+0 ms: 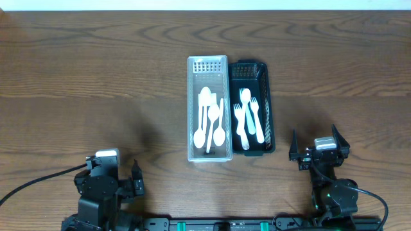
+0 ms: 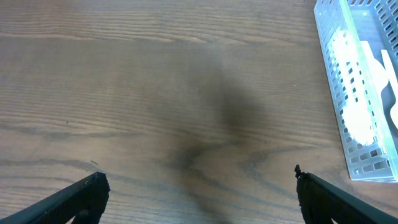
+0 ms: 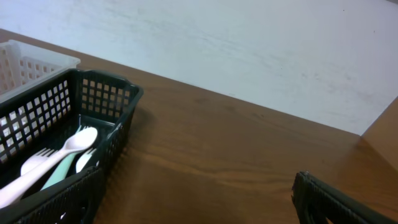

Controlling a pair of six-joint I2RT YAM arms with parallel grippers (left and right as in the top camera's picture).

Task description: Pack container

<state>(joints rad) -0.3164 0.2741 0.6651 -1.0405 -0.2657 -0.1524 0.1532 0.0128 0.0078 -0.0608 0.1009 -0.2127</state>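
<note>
Overhead: you have two long containers side by side at mid-table, long walls touching. The white perforated plastic basket (image 1: 208, 151) sits on the robot's left, the black perforated plastic basket (image 1: 268, 109) on its right. Both rest flat on the brown wood-grain table (image 1: 96, 70).

Contents: white plastic spoons (image 1: 217, 131) lie lengthwise in the white basket, several overlapping, bowls pointing both ways. White plastic forks (image 1: 239, 115) lie lengthwise in the black basket, tines away from the arms. In the right wrist view you can also make out one pale green handle (image 3: 61, 170) among them; its head cannot be told.

Left gripper (image 2: 199, 177): your left wrist view shows its two dark fingers at the bottom corners of the frame, spread wide, with only bare table between them. It holds nothing. The near corner of the white basket shows at the right edge of that view, well apart from the fingers.

Right gripper (image 3: 199, 183): fingers also spread wide with nothing between them. The finger on the left of that view overlaps the black basket's near end; it does not touch it. Overhead puts this gripper near the table's front edge, off the black basket's near right corner. A pale wall (image 3: 249, 50) stands behind the table.
</note>
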